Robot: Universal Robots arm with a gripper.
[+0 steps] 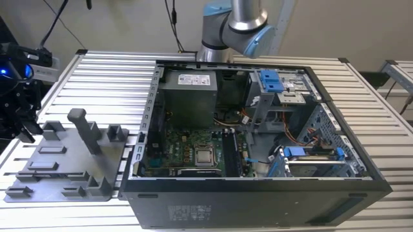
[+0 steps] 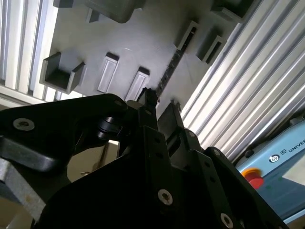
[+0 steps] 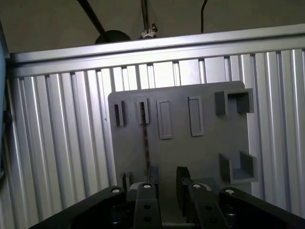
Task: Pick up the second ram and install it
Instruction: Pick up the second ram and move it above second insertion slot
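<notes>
One stick, the second ram [image 3: 144, 138], stands edgewise in the fixture tray [image 3: 205, 157] just ahead of the spread gripper [image 3: 167, 171], off-centre; centring first should avoid a skewed pinch.

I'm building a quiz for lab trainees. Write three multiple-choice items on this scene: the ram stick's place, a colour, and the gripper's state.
1. Where is the second ram?
A) on edge in the grey fixture tray
B) seated in the motherboard
C) clamped between the fingers

2. What colour are the plastic clips at the drive bays of the computer case?
A) red
B) blue
C) yellow

3. The gripper is:
A) shut on the ram
B) shut on nothing
C) open above the tray

Answers:
1. A, both wrist views show the stick edge-on in the tray.
2. B, they show bright blue in the exterior view.
3. C, bare tray shows between its parted fingers.
</notes>
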